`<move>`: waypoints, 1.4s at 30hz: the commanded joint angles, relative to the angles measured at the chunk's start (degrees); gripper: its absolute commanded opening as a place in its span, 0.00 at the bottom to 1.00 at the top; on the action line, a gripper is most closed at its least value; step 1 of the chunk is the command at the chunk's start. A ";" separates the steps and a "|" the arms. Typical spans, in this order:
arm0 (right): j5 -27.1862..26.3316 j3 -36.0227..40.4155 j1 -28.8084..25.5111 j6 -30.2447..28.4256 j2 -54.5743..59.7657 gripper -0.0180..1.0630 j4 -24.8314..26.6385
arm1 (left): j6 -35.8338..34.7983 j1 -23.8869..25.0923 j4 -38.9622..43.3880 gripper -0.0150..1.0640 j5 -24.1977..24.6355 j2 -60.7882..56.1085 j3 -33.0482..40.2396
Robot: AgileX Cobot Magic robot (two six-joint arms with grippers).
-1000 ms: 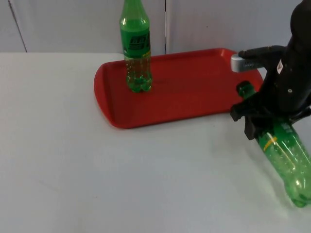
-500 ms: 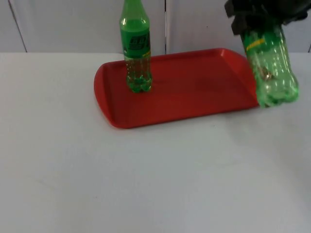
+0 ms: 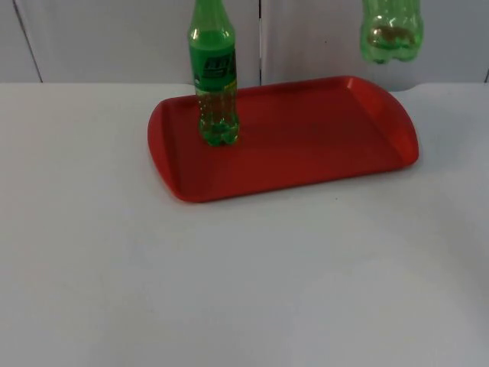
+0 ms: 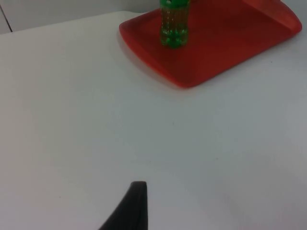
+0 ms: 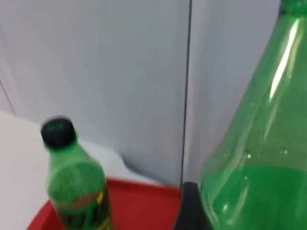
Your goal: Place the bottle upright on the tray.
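The right tool is carrying the second green bottle (image 3: 391, 32) high above the far right of the tray (image 3: 306, 153); it is closed around the bottle, whose green shoulder (image 5: 254, 158) is looming right beside a black fingertip (image 5: 189, 208) in the right wrist view. A second ago this bottle was lying tilted on the table to the right of the tray with the tool clamped over it. Since then it has been swung upright and lifted, so that in the top view its base is now hanging in the air in front of the grey partition wall (image 3: 114, 38), well clear of the tray. This suggests the pick-up is done and the lowering onto the tray is what remains.

The left tool (image 4: 129, 211) is waiting over the near left of the white table (image 3: 229, 283); it is open.

Another green bottle (image 3: 214, 76) is already standing upright on the far left part of the tray. The right part of the tray is lying bare, so nothing seems to be standing in the way there.
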 commanded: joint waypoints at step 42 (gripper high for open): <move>-48.71 -0.94 -4.82 -4.85 21.32 0.02 0.27 | -0.51 -0.21 0.28 0.99 -0.20 -0.24 0.28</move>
